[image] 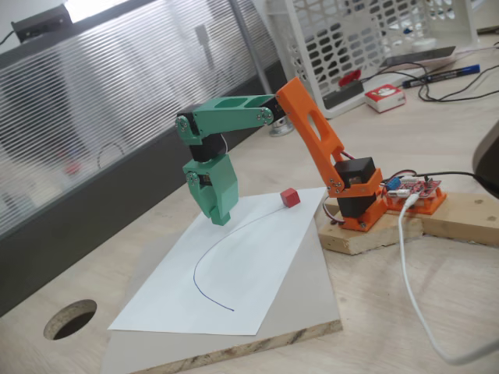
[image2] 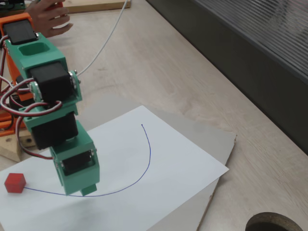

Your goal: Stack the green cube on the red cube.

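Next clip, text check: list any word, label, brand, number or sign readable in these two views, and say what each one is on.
No text can be read in either fixed view.
Red-and-white flat box: a printed design on its top, too small and blurred to read.
Red circuit board beside the arm's orange base: any markings too small to read.
White paper: a hand-drawn blue curved line, no writing.
Red cube: plain.

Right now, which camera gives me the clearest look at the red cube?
The fixed view with the red cube mid-frame: it sits whole and unblocked on the white paper, beside the pen line's end. The other fixed view has it at the left edge.
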Available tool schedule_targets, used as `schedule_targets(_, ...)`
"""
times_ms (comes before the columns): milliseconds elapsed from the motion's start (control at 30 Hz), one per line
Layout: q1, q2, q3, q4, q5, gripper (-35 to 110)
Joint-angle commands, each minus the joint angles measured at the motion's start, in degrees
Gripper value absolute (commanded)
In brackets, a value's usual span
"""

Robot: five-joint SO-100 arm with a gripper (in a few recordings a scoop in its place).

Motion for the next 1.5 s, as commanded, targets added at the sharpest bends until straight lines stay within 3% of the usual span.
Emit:
schedule_targets(0,0.79,3.16,0.09,0.26,0.62,13)
schedule_targets(400,0.97,3.34,0.09,0.88,1.14,13)
schedule_targets(633,1.05,7.29,0.18,8.96,1.14,13)
schedule_targets(1467,12.83,10.81,5.98,9.05,1.14,13)
